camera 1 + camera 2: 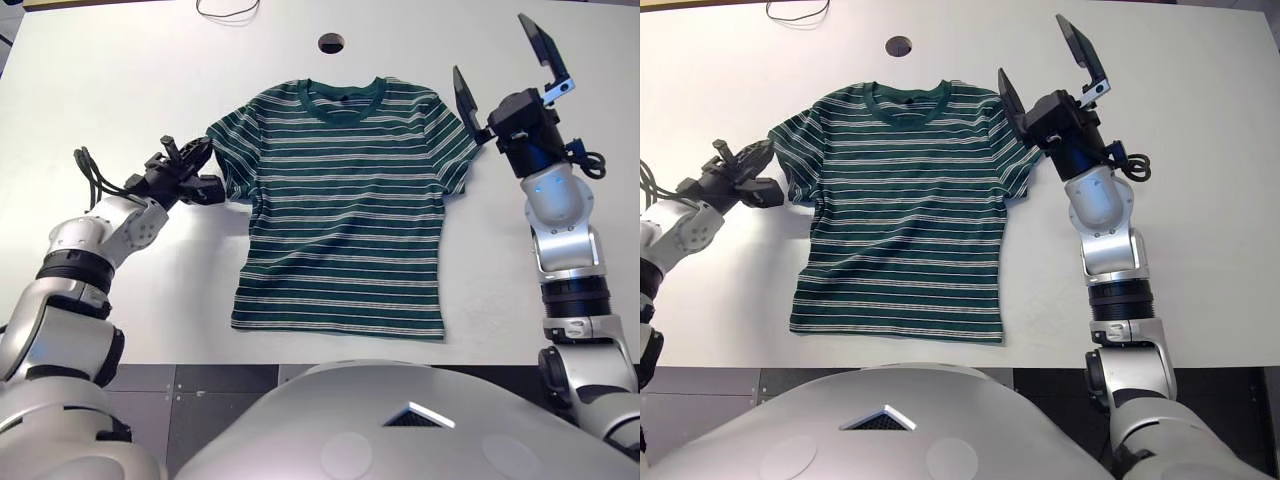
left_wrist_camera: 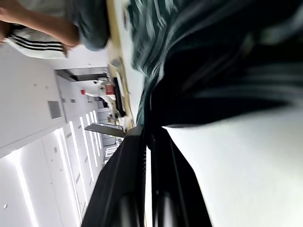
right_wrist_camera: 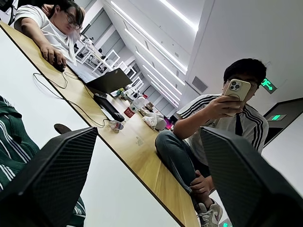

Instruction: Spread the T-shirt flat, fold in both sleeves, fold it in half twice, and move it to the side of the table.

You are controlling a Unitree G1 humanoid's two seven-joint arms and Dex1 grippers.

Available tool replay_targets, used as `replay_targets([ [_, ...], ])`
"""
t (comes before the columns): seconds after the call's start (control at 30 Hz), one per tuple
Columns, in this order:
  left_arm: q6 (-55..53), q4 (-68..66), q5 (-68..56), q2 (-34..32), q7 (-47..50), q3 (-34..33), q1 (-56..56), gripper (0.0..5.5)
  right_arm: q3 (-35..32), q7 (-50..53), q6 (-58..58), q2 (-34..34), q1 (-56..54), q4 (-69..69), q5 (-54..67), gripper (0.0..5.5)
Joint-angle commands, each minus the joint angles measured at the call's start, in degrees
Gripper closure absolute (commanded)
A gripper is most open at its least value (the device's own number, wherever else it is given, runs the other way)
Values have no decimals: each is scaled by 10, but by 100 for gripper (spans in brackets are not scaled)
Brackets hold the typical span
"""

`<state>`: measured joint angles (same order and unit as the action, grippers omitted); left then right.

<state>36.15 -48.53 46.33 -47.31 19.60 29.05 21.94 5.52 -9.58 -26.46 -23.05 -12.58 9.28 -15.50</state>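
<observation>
T-shirt (image 1: 340, 215): flat, front up, bench (image 1: 120, 80) centre, collar at far side. L hand (image 1: 200, 170): at L sleeve hem. Wrist view shows fingers (image 2: 135, 189) pressed together, cloth at tips; pinch cannot be confirmed. R hand (image 1: 505, 78): spread wide, just beside R sleeve, angled up. Wrist view adds striped cloth beside one finger (image 3: 52, 175).

T-shirt (image 1: 905, 215) flat on table (image 1: 1210, 200), left tool (image 1: 758, 168) at sleeve (image 1: 795, 150), right tool (image 1: 1030, 46) splayed
</observation>
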Motion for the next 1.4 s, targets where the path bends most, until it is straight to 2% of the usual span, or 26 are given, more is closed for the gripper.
replay_targets([
  [0.03, -14, 25, -4, 17, 15, -13, -19, 538, -2, 0, -2, -1, 2, 5, 1, 152],
  [0.37, -18, 114, 3, 40, 11, -27, -26, 538, 2, 8, -9, 2, 4, 25, -6, 152],
  [0.5, -14, 140, 15, 54, -7, -13, -17, 538, 0, 17, -10, -1, 6, 38, -14, 152],
  [0.67, -3, 111, 35, 77, -38, 17, -2, 538, 4, 30, -15, 0, 9, 42, -30, 152],
  [0.83, 17, 71, 37, 104, -73, 44, 13, 466, -3, 36, -14, -8, 10, 44, -33, 152],
  [0.9, 22, 66, 31, 112, -78, 45, 16, 417, -13, 41, -13, -26, 14, 51, -42, 152],
  [1.03, 33, 77, 13, 113, -87, 36, 10, 346, -37, 52, -9, -93, 29, 72, -82, 152],
  [1.13, 30, 121, -4, 102, -75, 11, -10, 291, -41, 54, -3, -176, 52, 81, -148, 152],
  [1.17, 22, 148, -12, 97, -62, -8, -20, 270, -36, 46, 1, -208, 60, 84, -175, 152],
  [1.27, -1, 226, -39, 94, -47, -64, -51, 256, 12, 6, -1, -271, 60, 119, -246, 152],
  [1.4, -26, 244, -41, 99, -39, -94, -64, 256, 113, -22, -29, -259, -10, 230, -318, 152],
])
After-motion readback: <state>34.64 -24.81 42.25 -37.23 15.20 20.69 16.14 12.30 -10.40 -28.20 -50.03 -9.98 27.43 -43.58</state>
